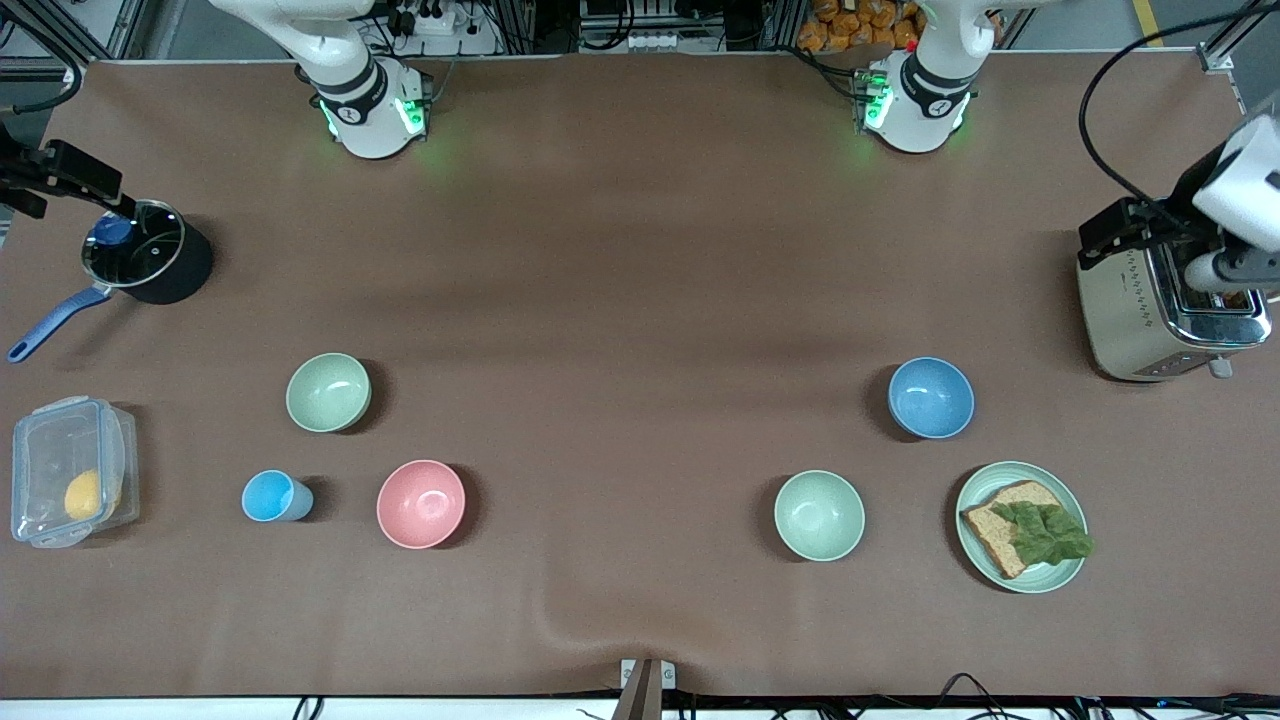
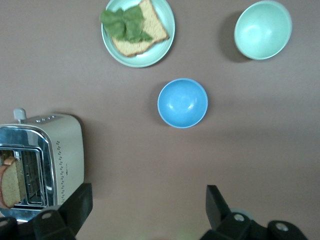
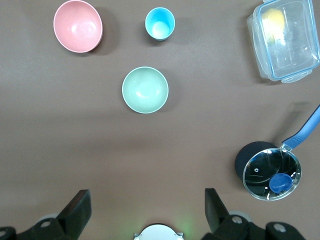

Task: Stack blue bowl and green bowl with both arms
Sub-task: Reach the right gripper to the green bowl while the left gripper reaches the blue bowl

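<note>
The blue bowl sits upright toward the left arm's end of the table and also shows in the left wrist view. The sage green bowl sits upright toward the right arm's end and also shows in the right wrist view. My left gripper is open and empty, high over bare table between the blue bowl and its base, beside the toaster. My right gripper is open and empty, high over bare table close to its own base. Both bowls are empty and far apart.
A pink bowl and a light-blue cup stand nearer the camera than the green bowl. A paler mint bowl and a plate with bread lie near the blue bowl. A toaster, a lidded pot and a plastic box stand at the table's ends.
</note>
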Controlling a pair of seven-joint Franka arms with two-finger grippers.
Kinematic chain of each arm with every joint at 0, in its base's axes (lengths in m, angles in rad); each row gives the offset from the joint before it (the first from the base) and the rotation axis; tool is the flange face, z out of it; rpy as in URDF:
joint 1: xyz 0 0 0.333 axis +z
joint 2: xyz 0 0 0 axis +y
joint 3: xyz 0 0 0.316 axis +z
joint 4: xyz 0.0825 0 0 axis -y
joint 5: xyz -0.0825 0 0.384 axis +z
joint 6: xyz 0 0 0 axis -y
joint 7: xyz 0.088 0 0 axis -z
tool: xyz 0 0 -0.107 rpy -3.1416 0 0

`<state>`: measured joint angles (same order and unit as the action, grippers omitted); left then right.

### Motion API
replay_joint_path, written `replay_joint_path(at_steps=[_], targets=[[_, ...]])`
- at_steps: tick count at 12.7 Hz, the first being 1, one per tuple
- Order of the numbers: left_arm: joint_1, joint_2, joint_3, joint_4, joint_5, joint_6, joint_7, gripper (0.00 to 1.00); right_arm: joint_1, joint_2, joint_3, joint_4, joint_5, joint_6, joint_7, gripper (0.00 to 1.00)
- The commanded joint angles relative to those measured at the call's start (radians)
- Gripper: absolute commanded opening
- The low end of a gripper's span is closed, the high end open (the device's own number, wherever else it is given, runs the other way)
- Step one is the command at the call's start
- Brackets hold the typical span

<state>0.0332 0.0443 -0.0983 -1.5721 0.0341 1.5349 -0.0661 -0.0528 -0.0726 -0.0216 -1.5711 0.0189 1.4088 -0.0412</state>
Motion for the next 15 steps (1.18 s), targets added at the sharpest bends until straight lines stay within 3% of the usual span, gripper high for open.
replay_joint_path(at_steps=[1,4,5,8,11,15], targets=[[0.008,0.147,-0.001,-0.044,0.018,0.055,0.000,1.00,0.013,0.004,-0.003,-0.032,-0.011,0.033,0.018,1.00],[0.066,0.193,-0.006,-0.303,0.017,0.426,-0.004,1.00,0.008,0.008,-0.005,-0.099,-0.010,0.094,0.017,1.00],[0.067,0.218,-0.006,-0.348,0.016,0.497,-0.008,1.00,0.008,0.023,-0.005,-0.122,-0.010,0.114,0.017,1.00],[0.054,0.262,-0.012,-0.368,0.016,0.516,-0.098,1.00,0.004,0.153,-0.005,-0.124,-0.007,0.165,0.015,1.00],[0.054,0.321,-0.012,-0.394,0.016,0.585,-0.101,1.00,-0.001,0.343,-0.003,-0.125,0.003,0.266,0.003,1.00],[0.047,0.367,-0.015,-0.413,0.004,0.674,-0.178,1.00,0.005,0.500,-0.001,-0.125,0.003,0.390,-0.002,1.00]])
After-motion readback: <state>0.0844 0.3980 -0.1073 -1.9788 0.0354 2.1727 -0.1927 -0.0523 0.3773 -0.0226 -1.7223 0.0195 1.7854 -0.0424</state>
